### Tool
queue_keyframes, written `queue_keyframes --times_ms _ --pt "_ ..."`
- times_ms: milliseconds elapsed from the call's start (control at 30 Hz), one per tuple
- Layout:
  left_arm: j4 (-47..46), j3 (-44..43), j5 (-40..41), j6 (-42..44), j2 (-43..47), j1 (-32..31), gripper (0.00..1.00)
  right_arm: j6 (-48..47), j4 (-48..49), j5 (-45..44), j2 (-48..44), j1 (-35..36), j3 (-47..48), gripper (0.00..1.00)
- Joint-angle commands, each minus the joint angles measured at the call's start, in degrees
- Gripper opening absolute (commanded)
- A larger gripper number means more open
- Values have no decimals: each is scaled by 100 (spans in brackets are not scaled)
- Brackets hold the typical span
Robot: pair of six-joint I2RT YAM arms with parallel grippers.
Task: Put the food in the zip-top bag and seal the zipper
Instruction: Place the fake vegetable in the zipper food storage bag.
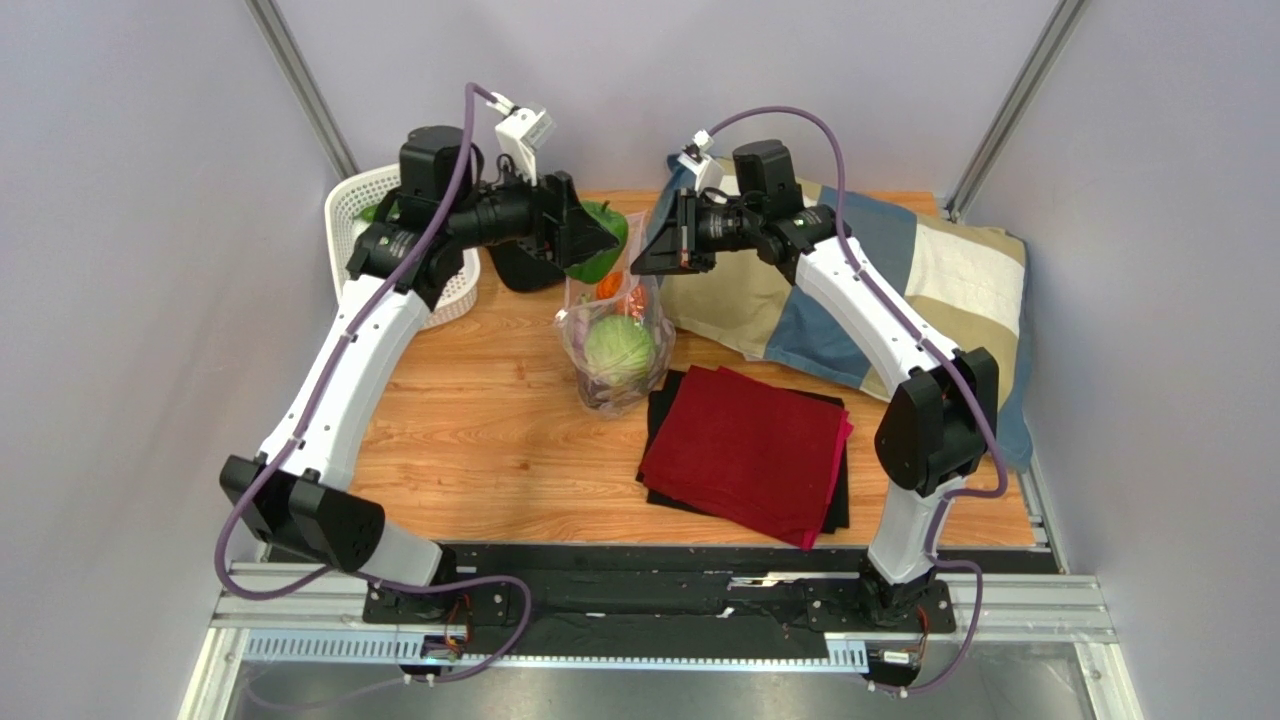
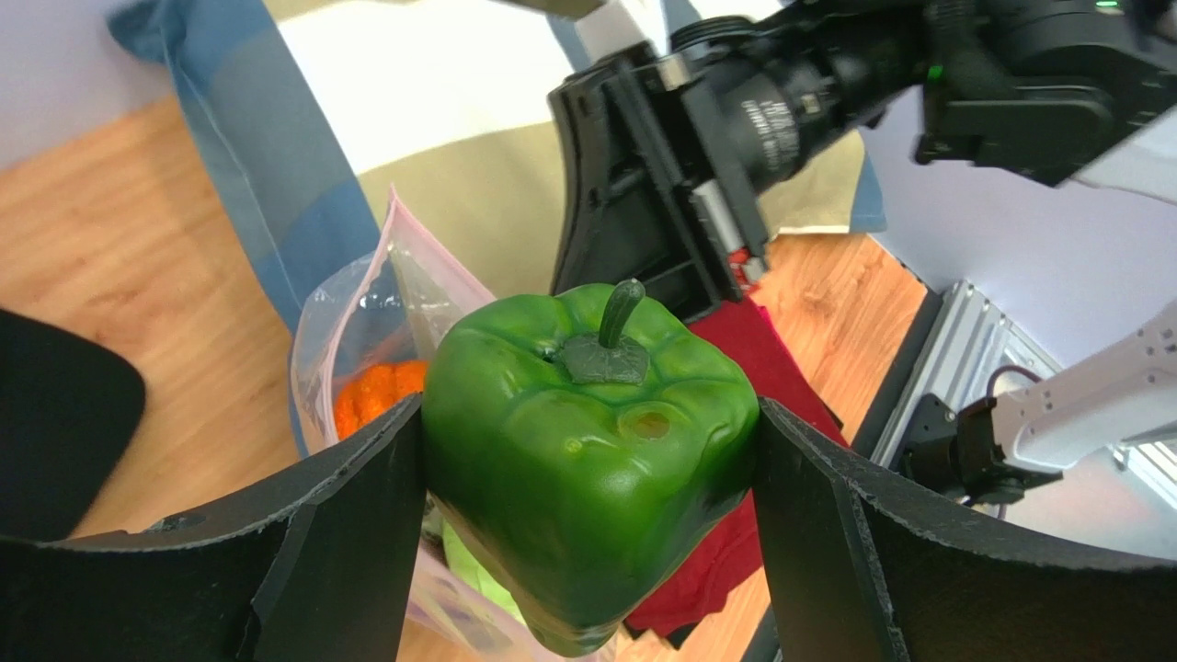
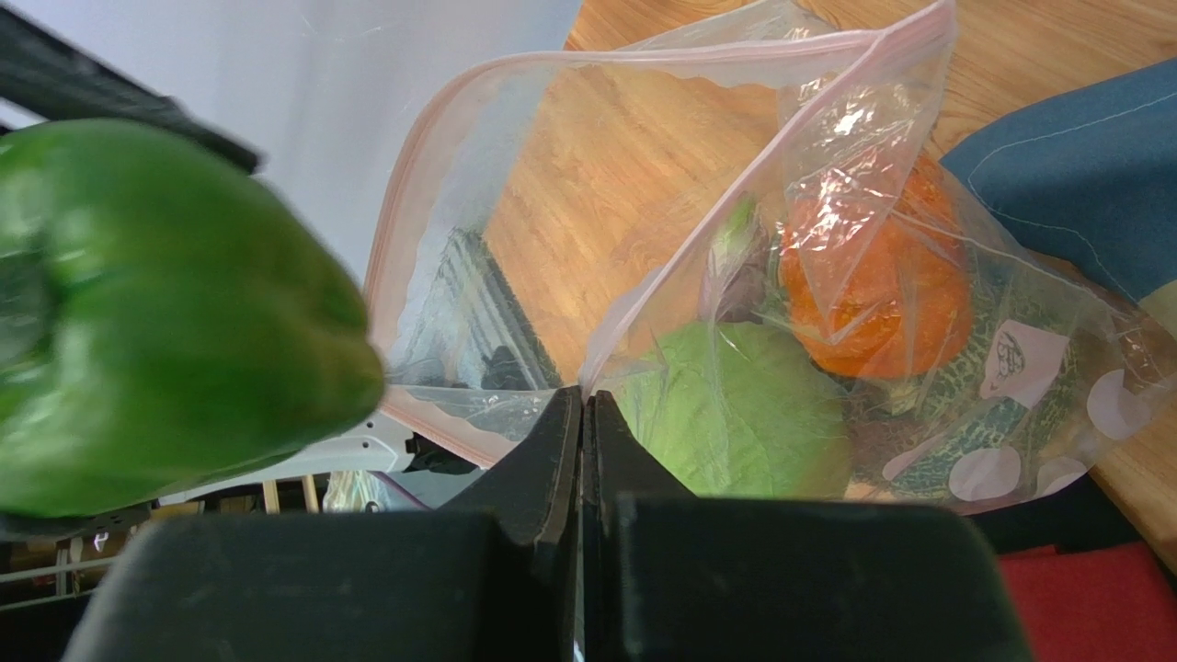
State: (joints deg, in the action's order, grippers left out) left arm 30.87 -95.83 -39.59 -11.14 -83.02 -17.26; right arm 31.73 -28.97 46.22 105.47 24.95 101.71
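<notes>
From above, your left gripper (image 1: pixel 579 225) carries a green pepper (image 1: pixel 607 234) just over the mouth of the zip-top bag (image 1: pixel 609 375). The bag stands on the wooden table (image 1: pixel 466 435) between the white basket (image 1: pixel 361 210) and the patchwork cushion (image 1: pixel 932 285), with a red cloth (image 1: pixel 751 450) just beside its base. Your right gripper (image 1: pixel 658 240) meets the bag's top from the other side, so there is little room between the two grippers.

In the left wrist view, the fingers are spread around the glossy, dented pepper and grip both flanks, stem up.

In the right wrist view, the jaws are pressed together, pinching the bag's rim by the zipper (image 3: pixel 663 62), and the mouth gapes. Inside lie an orange pumpkin (image 3: pixel 871 297), a pale cabbage (image 3: pixel 732 414) and a netted melon (image 3: pixel 967 442). The pepper is outside, beside the opening.
</notes>
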Motion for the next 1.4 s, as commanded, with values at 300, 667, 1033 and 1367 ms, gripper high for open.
queue_keyframes --times_ms 300,667,1033,1367 --pt "788 -137 198 226 -557 -94 33 106 357 28 -308 54 -2 0" --pt "1904 -629 461 718 -566 -24 99 71 322 72 -264 54 24 0" --pt "1142 -1402 837 147 -811 1373 93 -44 261 107 -317 19 -11 0" --pt "1299 -3117 4433 -1153 -3138 2358 76 -87 243 28 -431 -43 -160 0"
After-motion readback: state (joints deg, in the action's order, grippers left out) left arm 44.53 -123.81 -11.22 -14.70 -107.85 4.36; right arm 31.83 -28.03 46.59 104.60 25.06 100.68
